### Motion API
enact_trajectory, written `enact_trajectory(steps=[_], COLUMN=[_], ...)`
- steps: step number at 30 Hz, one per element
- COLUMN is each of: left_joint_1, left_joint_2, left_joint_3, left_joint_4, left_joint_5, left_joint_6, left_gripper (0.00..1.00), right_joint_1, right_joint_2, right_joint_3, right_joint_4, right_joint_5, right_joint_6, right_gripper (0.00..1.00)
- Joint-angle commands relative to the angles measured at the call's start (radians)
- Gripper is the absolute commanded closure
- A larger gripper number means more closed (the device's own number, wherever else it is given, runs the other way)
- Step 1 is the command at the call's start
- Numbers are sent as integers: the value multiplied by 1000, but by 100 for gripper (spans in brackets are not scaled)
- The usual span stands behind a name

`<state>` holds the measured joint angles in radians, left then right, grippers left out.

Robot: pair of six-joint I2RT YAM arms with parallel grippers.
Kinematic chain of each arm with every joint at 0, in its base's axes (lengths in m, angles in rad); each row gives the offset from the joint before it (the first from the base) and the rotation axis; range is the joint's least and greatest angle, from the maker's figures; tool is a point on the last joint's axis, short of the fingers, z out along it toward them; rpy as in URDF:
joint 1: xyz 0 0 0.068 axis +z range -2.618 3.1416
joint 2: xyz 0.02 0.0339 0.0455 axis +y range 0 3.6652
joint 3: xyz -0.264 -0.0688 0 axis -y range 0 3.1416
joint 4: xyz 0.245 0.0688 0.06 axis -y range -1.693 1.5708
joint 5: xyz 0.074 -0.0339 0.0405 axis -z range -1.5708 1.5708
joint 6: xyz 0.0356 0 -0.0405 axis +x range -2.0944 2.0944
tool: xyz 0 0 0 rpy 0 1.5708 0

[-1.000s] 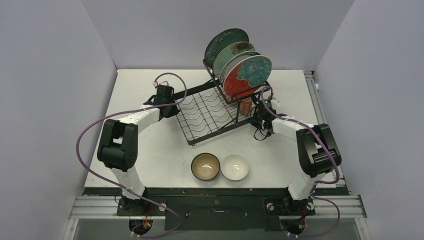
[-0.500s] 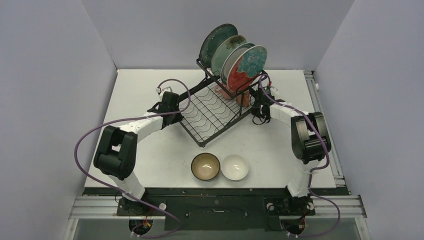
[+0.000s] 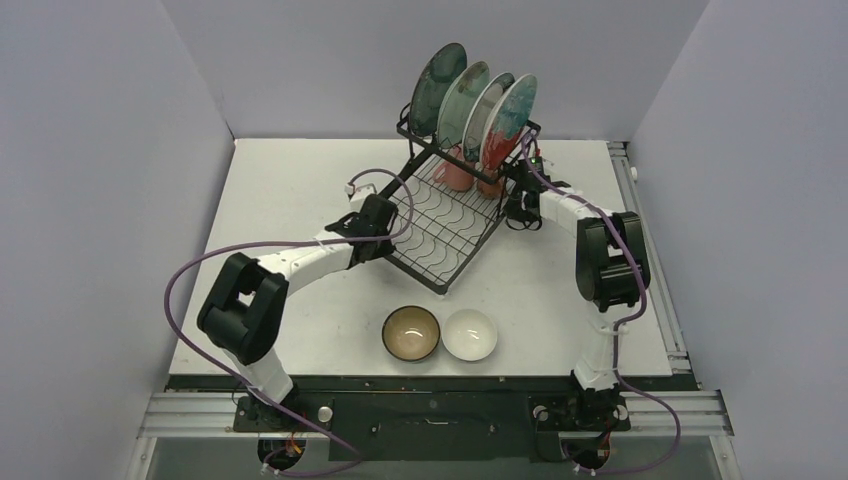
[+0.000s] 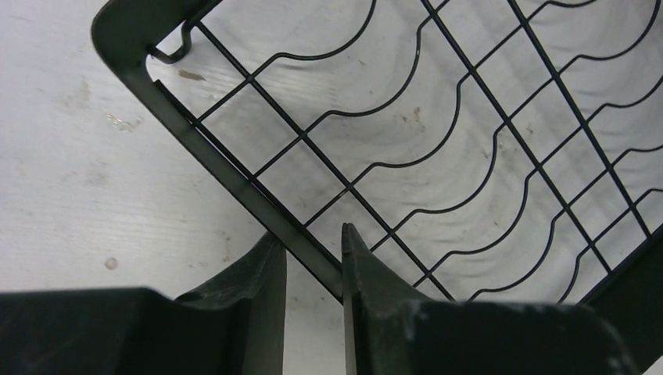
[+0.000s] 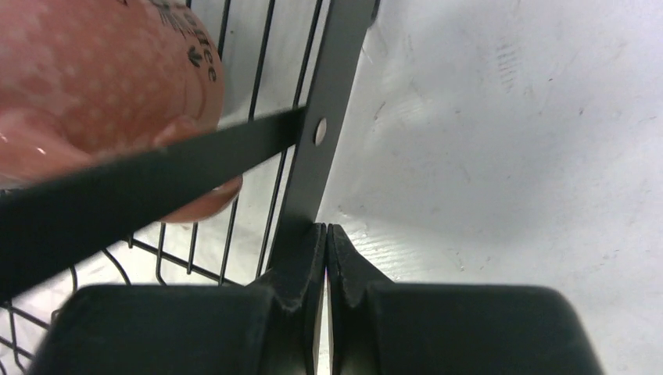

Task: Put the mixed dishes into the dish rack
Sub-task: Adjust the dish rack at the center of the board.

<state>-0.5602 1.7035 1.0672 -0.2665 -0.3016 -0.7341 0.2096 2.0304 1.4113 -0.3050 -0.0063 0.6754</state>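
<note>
Biggest worry for me: the rack [image 3: 440,228] sits skewed toward the back edge of the table [image 3: 290,180], with four plates [image 3: 478,105] standing tall up top and a pink mug [image 3: 455,173] tucked under them, so it looks top-heavy. If the two arms tug unevenly, I reckon it tips or the plates rattle out of their slots. A slipped grip on that thin frame could do the same.

Left pincer [image 4: 313,269] is barely apart, one finger on either side of the rack's rim bar, pinching it. Right pincer [image 5: 326,254] is pressed almost flat together at the foot of the rack's right strut. Can't tell if anything's actually caught in there.

Brown bowl [image 3: 411,333] and white bowl [image 3: 470,334] sit side by side at the near edge, not loaded yet.
</note>
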Motion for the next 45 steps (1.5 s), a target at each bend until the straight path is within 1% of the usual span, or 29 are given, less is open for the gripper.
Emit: enact_trajectory(steps=[1,6,11,16,21,25,30,36,45], left_joint_1=[-264,-339,-390,-459,-519,-551,-584,-628,-639], left_joint_2=[88,120,138,141,124,106,89,56,7], left_joint_3=[37,85,116,124,111,89,72,41,4], left_joint_4=[26,25,23,28,30,37,43,58,65], left_joint_5=[626,624,620,610,589,580,573,559,535], left_joint_6=[68,56,48,31,16,2,-12,-36,-47], left_gripper=[100,100,100,100,100,100,100,100,100], right_joint_1=[83,73,51,27,26,37,69,132,215], right_joint_2=[18,17,-5,-9,-4,11,38,83,172], right_joint_3=[116,111,57,11,5,32,91,162,323], right_joint_4=[178,158,171,195,219,211,175,153,113], right_joint_5=[-238,-233,-235,-260,-310,-336,-334,-349,-381], right_joint_6=[-29,-43,-48,-50,-62,-82,-104,-126,-149], right_gripper=[100,100,100,100,100,100,100,100,100])
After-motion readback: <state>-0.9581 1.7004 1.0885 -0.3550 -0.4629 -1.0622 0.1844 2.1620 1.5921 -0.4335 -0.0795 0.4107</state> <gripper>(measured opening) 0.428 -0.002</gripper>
